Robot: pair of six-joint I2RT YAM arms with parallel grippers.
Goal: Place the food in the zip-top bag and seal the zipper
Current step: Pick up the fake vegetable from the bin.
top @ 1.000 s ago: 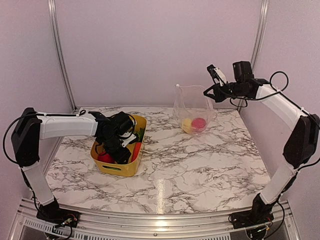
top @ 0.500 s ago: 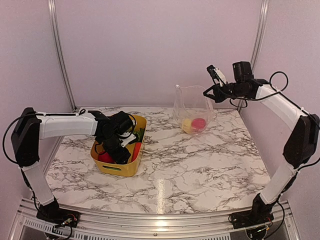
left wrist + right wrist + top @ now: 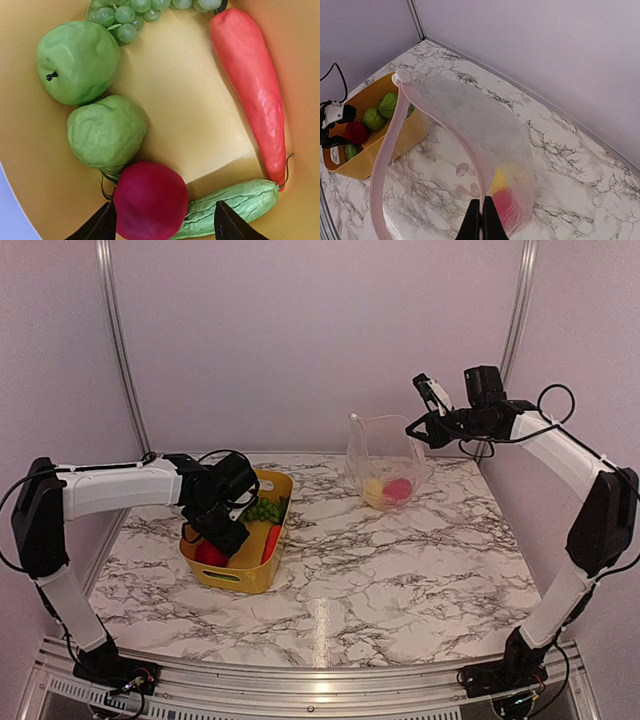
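Note:
My left gripper point(image 3: 222, 530) hangs open inside the yellow bin, over the food. In the left wrist view its fingers point(image 3: 162, 222) straddle a dark red round fruit point(image 3: 150, 200) and part of a green ridged gourd point(image 3: 232, 207). Two green apples point(image 3: 77, 60), green grapes point(image 3: 135, 12) and a long red pepper point(image 3: 250, 85) also lie there. The clear zip-top bag point(image 3: 385, 465) stands at the back with its mouth held up. A yellow piece point(image 3: 374, 488) and a red piece point(image 3: 398, 487) lie in it. My right gripper point(image 3: 481, 220) is shut on the bag's mouth edge at the pink zipper point(image 3: 387, 150).
The yellow bin point(image 3: 245, 580) sits on the left of the marble table point(image 3: 400, 570). Walls with metal posts close off the back and both sides. The bag's white slider point(image 3: 400, 76) sits at the far end of the strip.
My left gripper has drawn back to the left inside the bin and opened wider, uncovering the grapes. The right gripper and the bag have not moved.

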